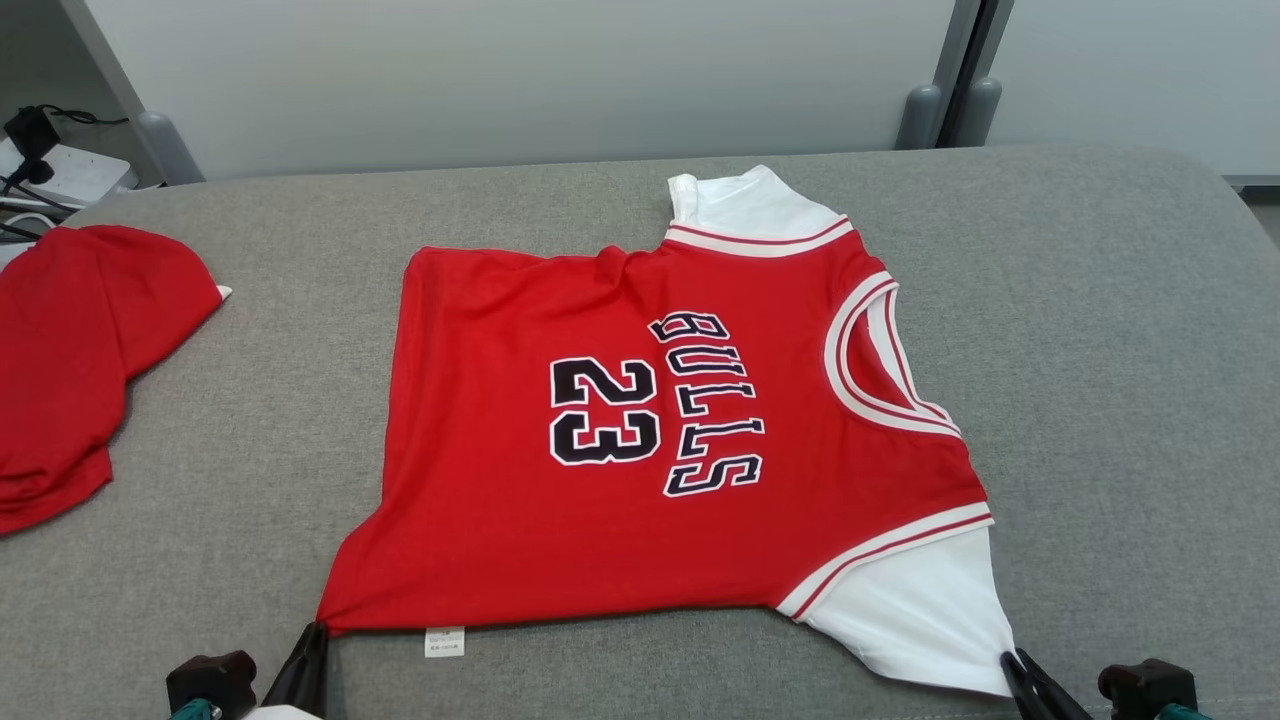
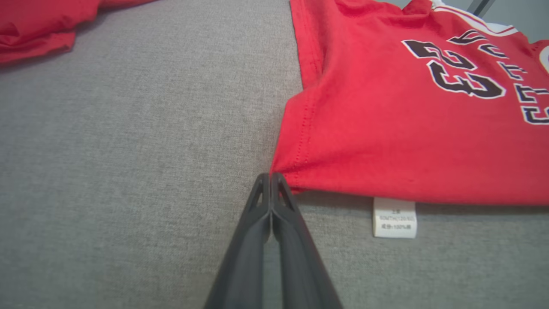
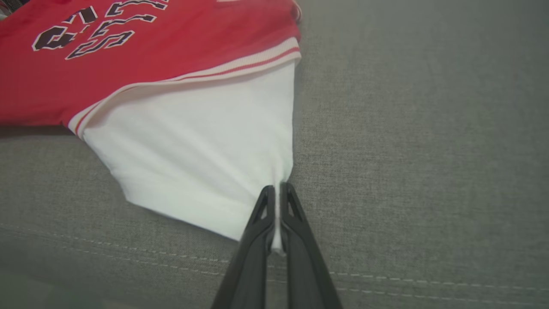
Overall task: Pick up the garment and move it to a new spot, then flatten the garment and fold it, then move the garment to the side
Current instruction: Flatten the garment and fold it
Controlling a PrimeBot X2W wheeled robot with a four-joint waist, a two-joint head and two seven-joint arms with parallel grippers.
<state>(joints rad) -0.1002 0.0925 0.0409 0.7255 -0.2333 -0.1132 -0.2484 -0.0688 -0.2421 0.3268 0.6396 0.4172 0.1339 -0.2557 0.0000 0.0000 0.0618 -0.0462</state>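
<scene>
Both grippers clamped on the jersey's point(image 1: 620, 500) near edge.
My left gripper point(image 1: 315, 632) is closed on the red hem corner point(image 2: 291, 171) at 7 o'clock, and my right gripper point(image 1: 1008, 660) on the white sleeve point(image 3: 206, 150) at 5 o'clock. The jersey lies spread, print up, mid-cushion point(image 1: 1100, 300), with another red cloth point(image 1: 70, 370) at 9 o'clock. Flattening looks nearly done to me; folding and moving it aside remain.

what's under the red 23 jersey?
The grey cushion shows all round the jersey, and a white label pokes out from under its near edge. Whatever lies beneath the fabric itself is covered, so I can't tell.
</scene>
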